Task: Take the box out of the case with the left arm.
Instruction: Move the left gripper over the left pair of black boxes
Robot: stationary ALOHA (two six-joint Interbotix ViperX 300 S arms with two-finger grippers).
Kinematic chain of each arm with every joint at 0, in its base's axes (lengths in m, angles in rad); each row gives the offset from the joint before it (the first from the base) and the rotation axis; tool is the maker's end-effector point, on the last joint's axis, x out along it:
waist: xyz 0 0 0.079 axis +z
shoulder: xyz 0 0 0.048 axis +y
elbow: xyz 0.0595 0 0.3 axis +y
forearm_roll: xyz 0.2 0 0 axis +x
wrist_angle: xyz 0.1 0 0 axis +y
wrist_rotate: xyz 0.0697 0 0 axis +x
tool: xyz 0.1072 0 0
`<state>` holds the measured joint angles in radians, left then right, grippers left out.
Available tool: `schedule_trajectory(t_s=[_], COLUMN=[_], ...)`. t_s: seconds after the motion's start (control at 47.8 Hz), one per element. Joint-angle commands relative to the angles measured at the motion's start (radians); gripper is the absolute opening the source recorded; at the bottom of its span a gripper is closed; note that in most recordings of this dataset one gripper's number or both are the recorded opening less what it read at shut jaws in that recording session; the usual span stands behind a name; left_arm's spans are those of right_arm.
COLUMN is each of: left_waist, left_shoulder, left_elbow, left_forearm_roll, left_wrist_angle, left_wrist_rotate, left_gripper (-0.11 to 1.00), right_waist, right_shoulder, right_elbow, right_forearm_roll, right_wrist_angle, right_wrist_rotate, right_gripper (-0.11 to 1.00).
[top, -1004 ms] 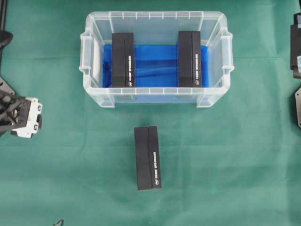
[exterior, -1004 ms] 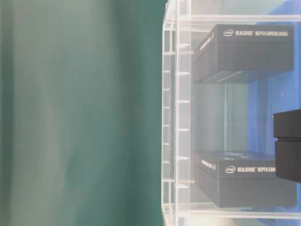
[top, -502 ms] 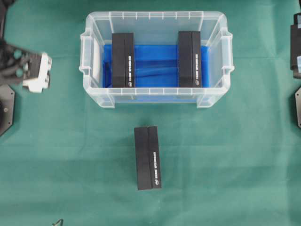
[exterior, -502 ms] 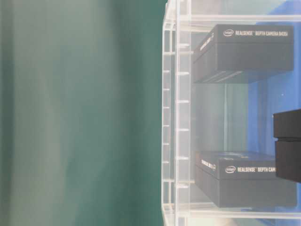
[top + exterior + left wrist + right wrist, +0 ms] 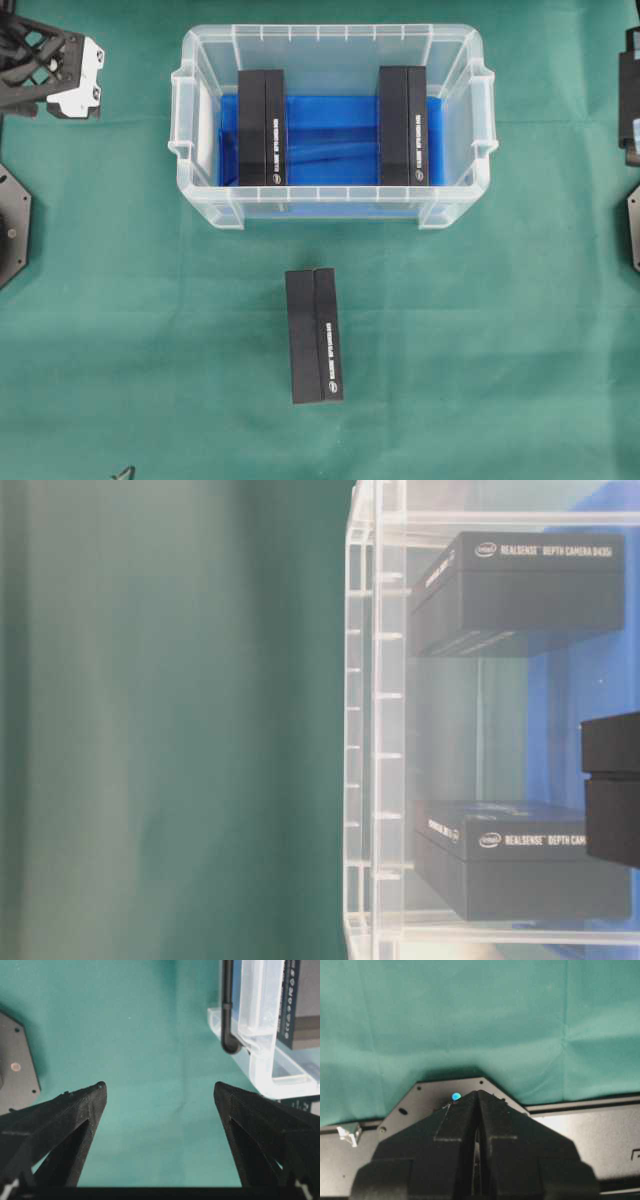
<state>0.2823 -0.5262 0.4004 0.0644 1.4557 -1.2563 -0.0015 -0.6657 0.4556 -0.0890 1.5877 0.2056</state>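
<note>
Overhead view: the case (image 5: 331, 125) is sitting on the green worktop (image 5: 150, 320), toward the far side. Two black boxes are standing inside it on the blue lining (image 5: 332, 140): the left box (image 5: 262, 127) near the case's left wall, the right box (image 5: 402, 126) near its right wall, well apart from each other. A third black box (image 5: 314, 335) is lying on the worktop outside the case, in front of its near wall. The left pincer (image 5: 62, 62) is hovering off the case's left side, near its far left corner, not touching it. A piece of the right arm (image 5: 630, 95) is showing off the case's right side.

Table-level view: the case's ribbed clear wall (image 5: 375, 730) is filling the right half, with boxes (image 5: 520, 590) lettered in white showing through it.

Left wrist view: the left pincer (image 5: 160, 1092) is standing wide and holding nothing, green cloth between its fingers (image 5: 75, 1115); the case's corner (image 5: 260, 1035) is lying beyond the right-hand finger.

Right wrist view: the right pincer (image 5: 477, 1097) is pressed together, nothing between its fingers, over a black plate (image 5: 435, 1095).
</note>
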Motion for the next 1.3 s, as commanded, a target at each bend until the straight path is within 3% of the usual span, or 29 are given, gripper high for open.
schedule_trajectory(t_s=[0.0,0.69,1.276], left_waist=[0.008,-0.005,-0.038], left_shoulder=[0.003,0.097,0.391], left_elbow=[-0.028,-0.086,-0.356], left_forearm_roll=[0.000,-0.006,-0.006], left_wrist_angle=[0.000,-0.008,-0.061], left_wrist_rotate=[0.002,0.002,0.002], left_gripper=[0.88,0.88,0.88], right_waist=[0.000,-0.002,0.000], right_shoulder=[-0.008,-0.018,-0.018], right_elbow=[-0.011,-0.011,-0.009], right_forearm_roll=[-0.002,-0.002,-0.002], right_wrist_angle=[-0.003,-0.005,-0.008], right_wrist_rotate=[0.002,0.002,0.002], right_gripper=[0.01,0.01,0.01])
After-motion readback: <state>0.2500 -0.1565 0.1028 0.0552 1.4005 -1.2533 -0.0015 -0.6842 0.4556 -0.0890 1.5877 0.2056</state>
